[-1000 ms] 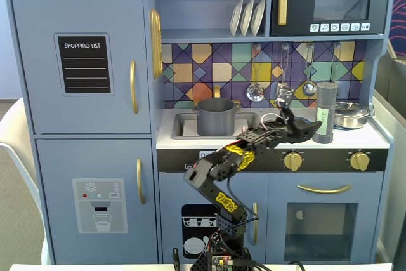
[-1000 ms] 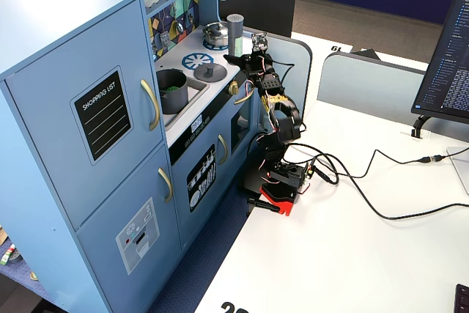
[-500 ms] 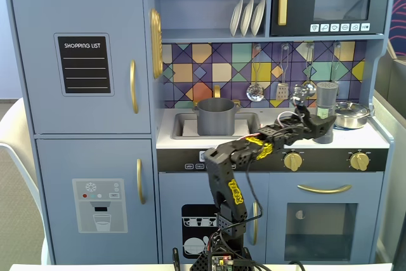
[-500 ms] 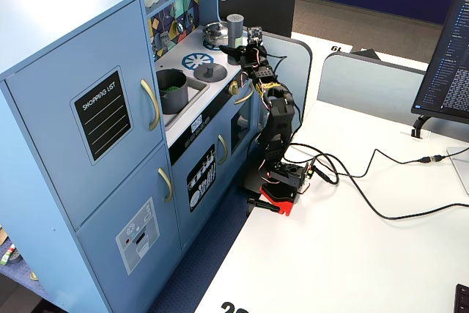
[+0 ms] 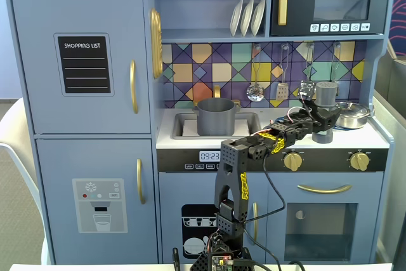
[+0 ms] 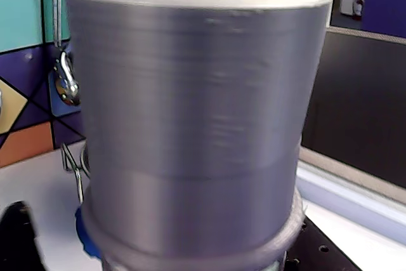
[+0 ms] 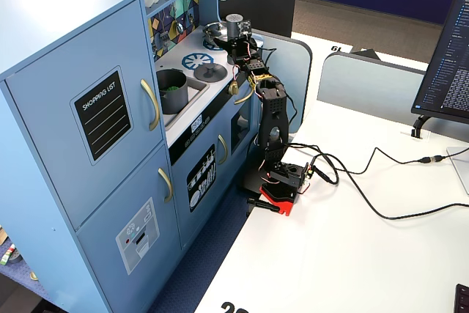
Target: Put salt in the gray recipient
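I see the toy kitchen [image 5: 82, 93] filling a fixed view, the gray pot [image 5: 216, 117] in its sink. The salt shaker [image 5: 326, 103] stands upright on the counter's right end beside the silver pan [image 5: 353, 114]. My gripper [image 5: 321, 120] sits at the shaker; I cannot tell whether it grips.

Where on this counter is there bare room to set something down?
Bare counter lies between the sink and the gripper, though a lid sits partway back there. The right end is crowded: salt shaker, silver pan. The gray pot stands in the sink.
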